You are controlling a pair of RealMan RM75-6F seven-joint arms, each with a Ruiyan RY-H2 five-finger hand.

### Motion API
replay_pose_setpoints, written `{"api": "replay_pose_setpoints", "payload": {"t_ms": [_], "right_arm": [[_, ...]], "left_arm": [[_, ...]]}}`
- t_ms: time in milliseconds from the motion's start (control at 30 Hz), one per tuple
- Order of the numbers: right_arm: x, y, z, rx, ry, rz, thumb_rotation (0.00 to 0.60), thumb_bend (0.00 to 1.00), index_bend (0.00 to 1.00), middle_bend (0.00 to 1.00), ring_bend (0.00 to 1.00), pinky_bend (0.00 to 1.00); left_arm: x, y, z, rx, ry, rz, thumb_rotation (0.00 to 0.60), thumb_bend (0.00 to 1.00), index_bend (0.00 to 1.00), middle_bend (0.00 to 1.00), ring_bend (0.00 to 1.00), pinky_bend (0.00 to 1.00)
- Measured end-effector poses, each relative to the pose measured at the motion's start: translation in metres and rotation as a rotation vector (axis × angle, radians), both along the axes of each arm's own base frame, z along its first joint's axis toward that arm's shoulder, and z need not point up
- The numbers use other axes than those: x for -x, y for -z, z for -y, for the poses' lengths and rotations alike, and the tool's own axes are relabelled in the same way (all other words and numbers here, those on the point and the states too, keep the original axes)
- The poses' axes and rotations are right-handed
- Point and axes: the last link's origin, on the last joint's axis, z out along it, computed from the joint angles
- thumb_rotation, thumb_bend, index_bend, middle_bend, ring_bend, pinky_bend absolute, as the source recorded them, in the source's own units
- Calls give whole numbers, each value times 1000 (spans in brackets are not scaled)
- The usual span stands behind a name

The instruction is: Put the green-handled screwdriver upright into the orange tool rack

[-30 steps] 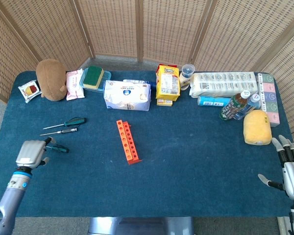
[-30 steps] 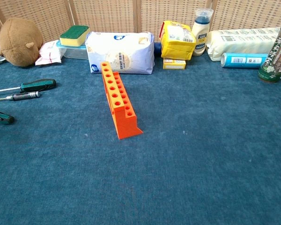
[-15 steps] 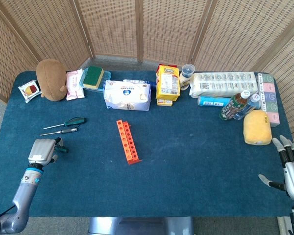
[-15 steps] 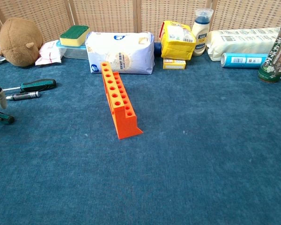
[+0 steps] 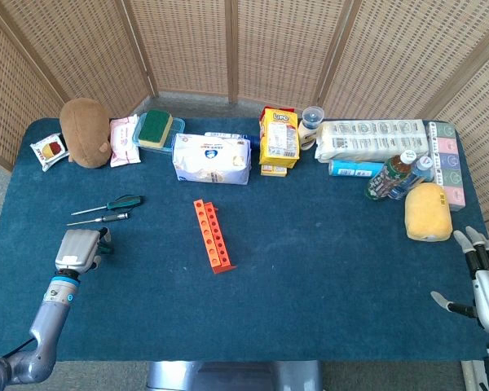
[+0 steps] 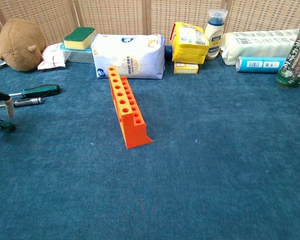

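Observation:
The green-handled screwdriver (image 5: 121, 202) (image 6: 39, 90) lies flat on the blue table at the left, shaft pointing left. The orange tool rack (image 5: 213, 235) (image 6: 125, 106) stands mid-table, its holes empty. My left hand (image 5: 78, 248) hovers just in front of the screwdrivers, holding nothing, fingers curled to the right; in the chest view only its fingertips (image 6: 8, 103) show at the left edge. My right hand (image 5: 487, 283) hovers open at the table's front right corner, fingers spread, far from both objects.
A thinner black-handled screwdriver (image 5: 107, 217) lies just in front of the green one. A small green-handled tool (image 6: 2, 125) lies partly under my left hand. A plush toy (image 5: 85, 132), sponge, tissue pack (image 5: 212, 158), boxes and bottles line the back edge.
My left hand has moved forward and to the right, closer to the screwdrivers, and its fingertips have come into the chest view. The right hand, rack and screwdrivers have not moved.

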Motion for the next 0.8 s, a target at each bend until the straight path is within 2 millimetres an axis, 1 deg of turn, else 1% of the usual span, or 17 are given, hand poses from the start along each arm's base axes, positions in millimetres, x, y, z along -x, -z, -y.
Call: {"api": "replay_pose_setpoints", "payload": {"t_ms": [300, 567, 667, 800], "right_arm": [[-1, -1, -1, -5, -3, 6, 566, 20, 0, 0, 0, 0], [-1, -3, -1, -4, -5, 12, 566, 21, 0, 0, 0, 0], [-1, -2, -1, -7, -5, 11, 567, 20, 0, 0, 0, 0], [-1, -2, -1, -10, -6, 12, 566, 21, 0, 0, 0, 0]], "left_arm": [[-1, 8, -1, 11, -6, -21, 600, 330, 440, 1000, 961, 953], [-5, 14, -1, 9, -5, -26, 600, 333, 440, 1000, 961, 953], [-4, 15, 0, 5, -5, -36, 600, 336, 442, 1000, 961, 954], [-3, 18, 0, 7, -16, -38, 600, 357, 484, 1000, 961, 954]]}}
